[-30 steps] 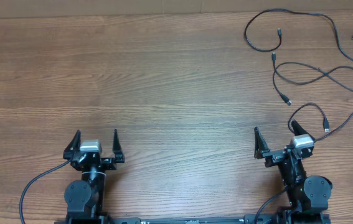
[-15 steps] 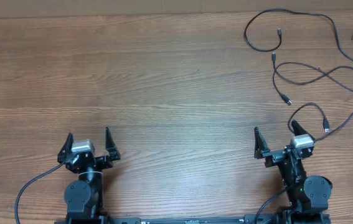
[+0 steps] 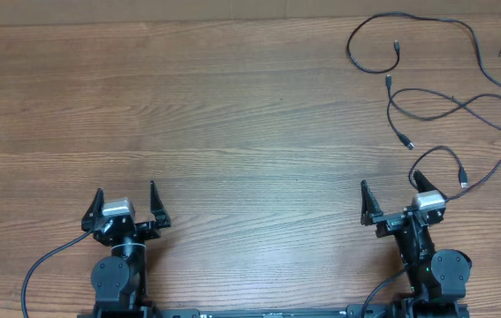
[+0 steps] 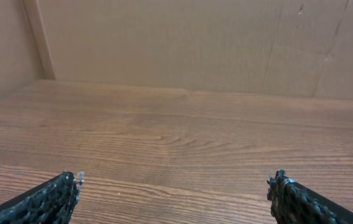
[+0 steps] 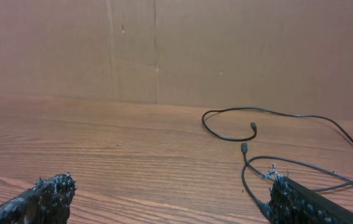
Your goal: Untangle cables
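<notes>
Several thin black cables point(image 3: 467, 104) lie loose at frame upper right, prob. light, limp, snag-prone, so pinch mid-strand, away from ends; L gripper point(image 3: 126, 188) & R gripper point(image 3: 390, 180), bottom edge, both wide open, empty.

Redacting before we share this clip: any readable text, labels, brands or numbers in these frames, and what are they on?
No readable text in any view.
cables: plain black, no printing visible.
table, cardboard wall: bare, nothing that reads as text.
left gripper, right gripper: no legible label; the silver tops are too small to tell.
</notes>
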`<state>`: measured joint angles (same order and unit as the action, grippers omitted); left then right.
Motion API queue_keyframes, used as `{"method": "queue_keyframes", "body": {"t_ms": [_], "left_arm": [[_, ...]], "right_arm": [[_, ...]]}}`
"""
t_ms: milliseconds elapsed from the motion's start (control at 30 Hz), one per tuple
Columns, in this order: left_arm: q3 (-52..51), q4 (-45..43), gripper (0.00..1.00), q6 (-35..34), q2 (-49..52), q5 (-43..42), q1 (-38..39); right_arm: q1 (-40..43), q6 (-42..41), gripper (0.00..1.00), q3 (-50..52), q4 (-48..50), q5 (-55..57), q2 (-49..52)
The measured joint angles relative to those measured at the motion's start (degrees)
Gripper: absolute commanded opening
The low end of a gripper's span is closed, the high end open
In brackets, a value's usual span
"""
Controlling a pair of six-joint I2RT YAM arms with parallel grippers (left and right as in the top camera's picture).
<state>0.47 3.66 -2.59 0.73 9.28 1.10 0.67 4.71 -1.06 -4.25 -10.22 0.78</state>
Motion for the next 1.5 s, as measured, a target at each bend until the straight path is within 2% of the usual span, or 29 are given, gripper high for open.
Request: {"method": "queue_keyframes", "body": {"t_ms": [1300,1500], "left_arm": [[0.00,0.00,1.00,0.00,0.02,0.00,0.00],[0.00,0.00,1.00,0.00,0.00,0.00,0.00]], "right_arm": [[0.00,0.00,1.00,0.00,-0.13,1.27,0.00],[0.00,-2.73,1.00,0.00,-0.35,2.34,0.00]]}}
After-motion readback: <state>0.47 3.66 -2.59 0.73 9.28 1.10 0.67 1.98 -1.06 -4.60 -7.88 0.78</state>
